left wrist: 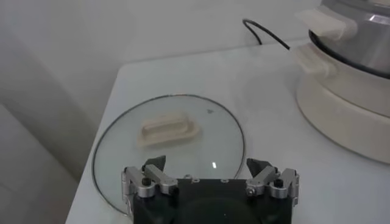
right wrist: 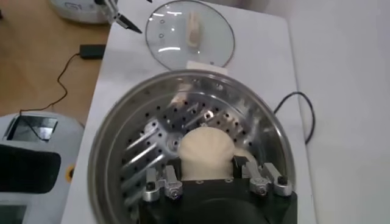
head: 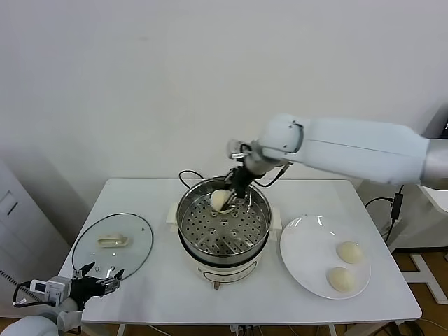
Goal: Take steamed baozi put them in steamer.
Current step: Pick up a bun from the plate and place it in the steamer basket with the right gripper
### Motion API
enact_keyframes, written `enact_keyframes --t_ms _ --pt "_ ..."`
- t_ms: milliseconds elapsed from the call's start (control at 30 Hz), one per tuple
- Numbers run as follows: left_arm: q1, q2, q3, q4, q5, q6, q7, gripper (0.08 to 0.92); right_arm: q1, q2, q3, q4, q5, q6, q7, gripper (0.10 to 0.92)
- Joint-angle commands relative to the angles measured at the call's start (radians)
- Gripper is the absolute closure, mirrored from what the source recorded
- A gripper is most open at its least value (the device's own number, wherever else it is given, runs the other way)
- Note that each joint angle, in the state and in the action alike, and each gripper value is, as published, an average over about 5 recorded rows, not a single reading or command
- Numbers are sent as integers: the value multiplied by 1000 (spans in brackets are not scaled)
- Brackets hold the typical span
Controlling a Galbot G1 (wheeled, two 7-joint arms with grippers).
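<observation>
L end effector (head: 98, 278) open, R end effector (head: 233, 194) grips upright baozi (head: 220, 200) in steamer (head: 257, 231)

Four baozi (head: 220, 200), one steamer (head: 260, 238), one plate (head: 304, 245), one lid (head: 140, 241).

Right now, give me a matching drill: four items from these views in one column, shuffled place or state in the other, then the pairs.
Items:
1. round cream-white baozi in the right gripper
2. round glass lid with white handle
3. flat white plate
4. left gripper

Places or states:
A. holds two buns, on the steamer's right
B. jaws open, beside the lid at the table's near left corner
C. flat on the table, on the steamer's left
D. gripped over the shiny perforated steel steamer

Pairs: 1-D, 2-C, 3-A, 4-B
</observation>
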Motion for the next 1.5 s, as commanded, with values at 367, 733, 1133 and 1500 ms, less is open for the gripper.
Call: enact_keyframes --t_ms 367,733,1133,1500 --pt "-1 -4 -2 -2 0 -1 1 177 -139 154 6 -136 -12 -21 80 516" --pt "0 -5 -3 1 -1 -2 2 177 -194 183 14 -194 -47 -18 90 507" --pt "1 -8 -1 6 -2 -5 3 177 -178 169 19 -187 -35 -11 62 248" --pt "10 -4 -7 4 -3 -9 5 177 89 -70 -48 -95 -84 92 -225 203"
